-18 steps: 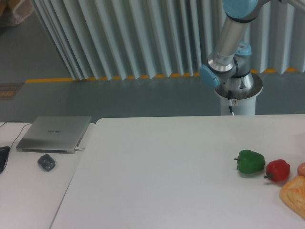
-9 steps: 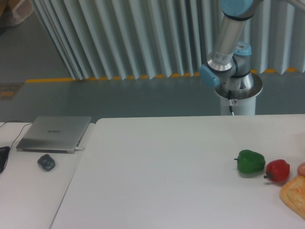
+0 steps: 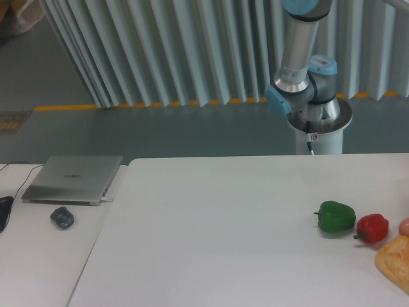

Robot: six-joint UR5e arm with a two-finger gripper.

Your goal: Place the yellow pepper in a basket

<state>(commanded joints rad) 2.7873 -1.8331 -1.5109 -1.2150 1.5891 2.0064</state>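
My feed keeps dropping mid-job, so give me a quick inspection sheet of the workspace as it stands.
Surface: white table, mostly bare; a lower side table joins it at the left.
Job's things: no yellow pepper in view; a slice of bread is cut off at the right border.
Clutter: green pepper and red pepper side by side near the right edge; closed laptop and a small dark object on the side table.
Grippers: only the arm's base and lower links show; fingers out of frame.
Cables: thin cable by the laptop.
Surroundings: ribbed grey wall, yellow floor stripe.
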